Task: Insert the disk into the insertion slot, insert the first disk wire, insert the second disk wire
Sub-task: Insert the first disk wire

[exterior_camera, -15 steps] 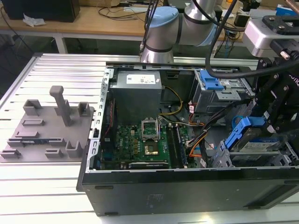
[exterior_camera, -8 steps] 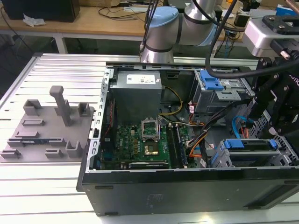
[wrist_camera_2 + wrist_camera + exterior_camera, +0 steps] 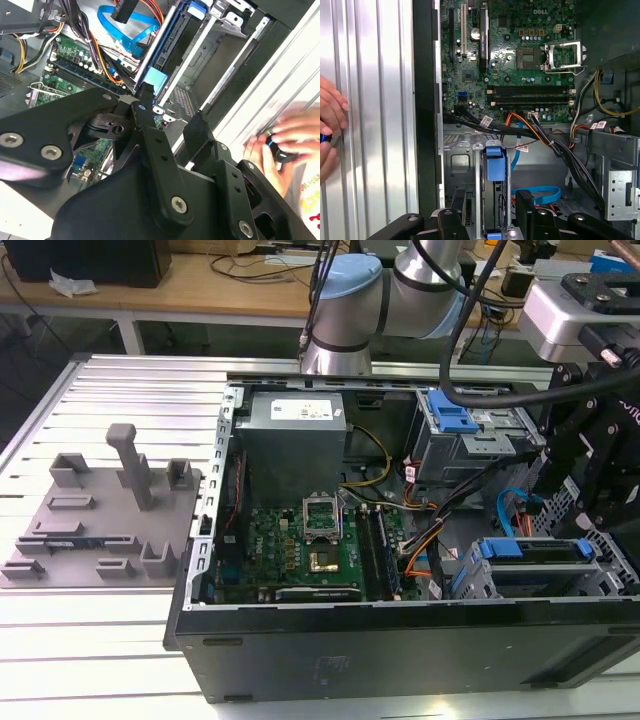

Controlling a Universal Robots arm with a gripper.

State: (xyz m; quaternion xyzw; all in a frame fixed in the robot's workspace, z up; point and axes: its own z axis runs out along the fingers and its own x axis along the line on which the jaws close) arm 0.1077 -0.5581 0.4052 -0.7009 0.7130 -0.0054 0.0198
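Disk (image 3: pixel 540 552): one, blue-framed, lying in the one insertion slot (image 3: pixel 472 582) at the lower right of the exterior view, inside the open computer case (image 3: pixel 400 650). One gripper (image 3: pixel 491 196) hangs close over it. Its two fingers (image 3: pixel 525 204) are spread apart and hold nothing, with the disk's edge lined up between them in the first wrist view. One blue cable (image 3: pixel 535 192) curls just beside the disk. Two hands are over the ribbed table (image 3: pixel 375 100).

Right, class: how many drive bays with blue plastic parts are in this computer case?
2. The back bay sits far back on the exterior view's right; the front bay lies nearer, same side. The arm may hide others.
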